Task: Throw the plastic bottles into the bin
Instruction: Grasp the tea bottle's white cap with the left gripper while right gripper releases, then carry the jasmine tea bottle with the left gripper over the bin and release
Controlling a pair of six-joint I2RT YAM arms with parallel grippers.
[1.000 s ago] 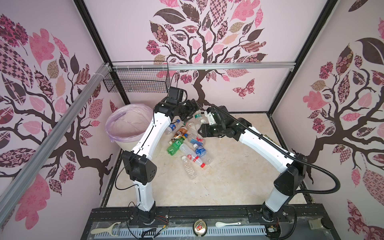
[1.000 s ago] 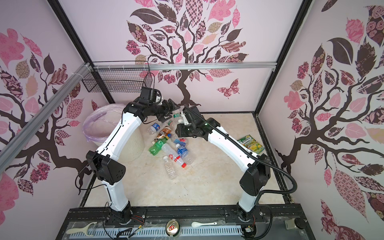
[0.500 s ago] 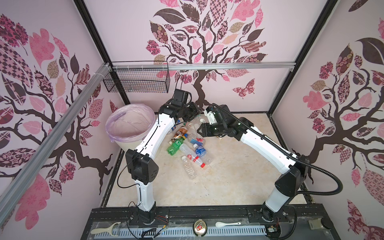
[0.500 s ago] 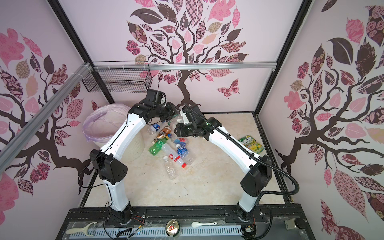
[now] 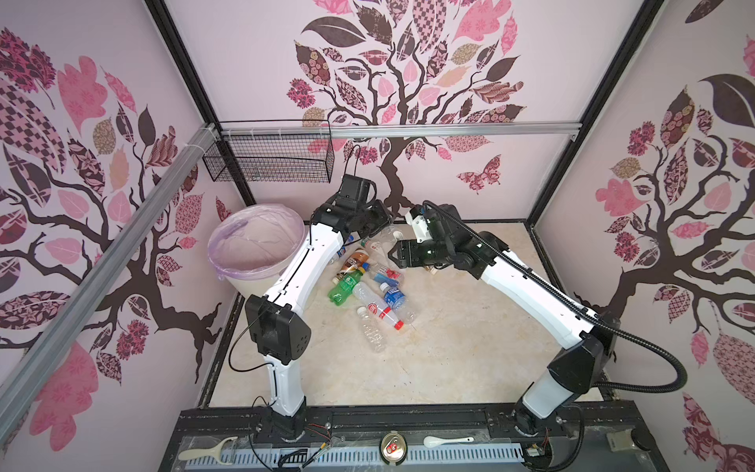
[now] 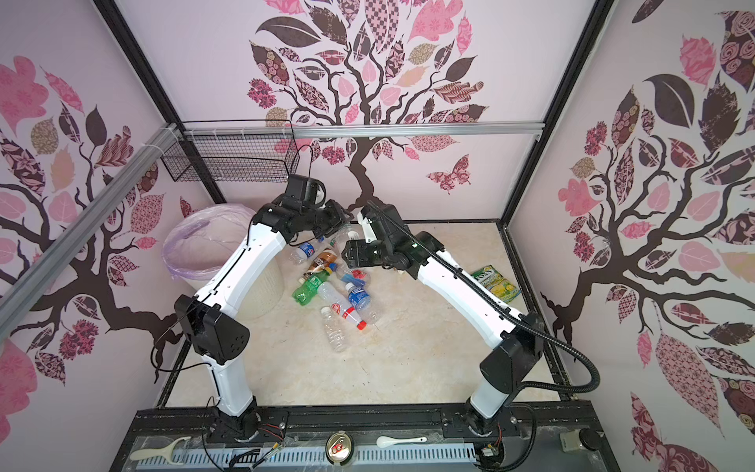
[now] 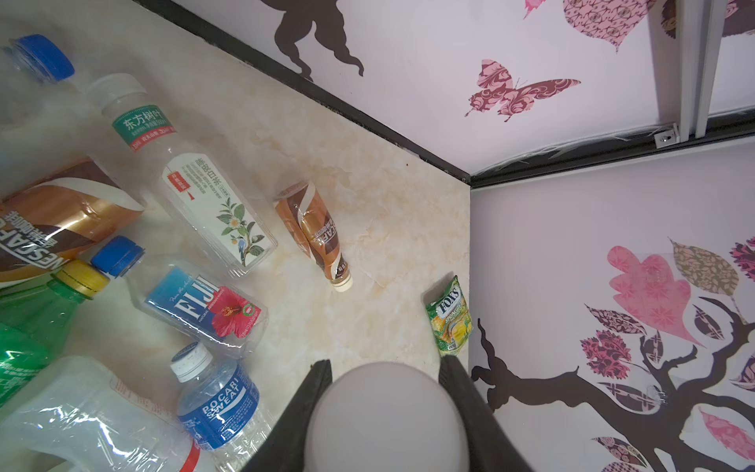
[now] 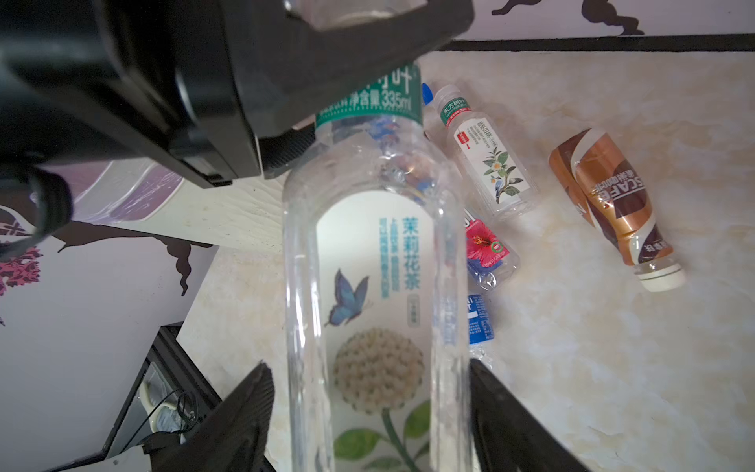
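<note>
L gripper (image 7: 385, 361): clamped on tea bottle (image 8: 367, 245) top, held up near bin (image 6: 265, 294).
R gripper (image 8: 367, 365): jaws apart, loose round its body.
Done: none seen in bin.
Left: pile of bottles (image 5: 369, 294) near bin.

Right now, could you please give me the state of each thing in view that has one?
Jasmine tea bottle: capped, held off the floor.
Left gripper: shut on its cap.
Right gripper: open, jaws either side of that bottle.
Bin: upright, bag-lined, no bottle visible inside.
Green bottle: capped, lying on the floor.
Fiji bottle: capped, lying down.
</note>
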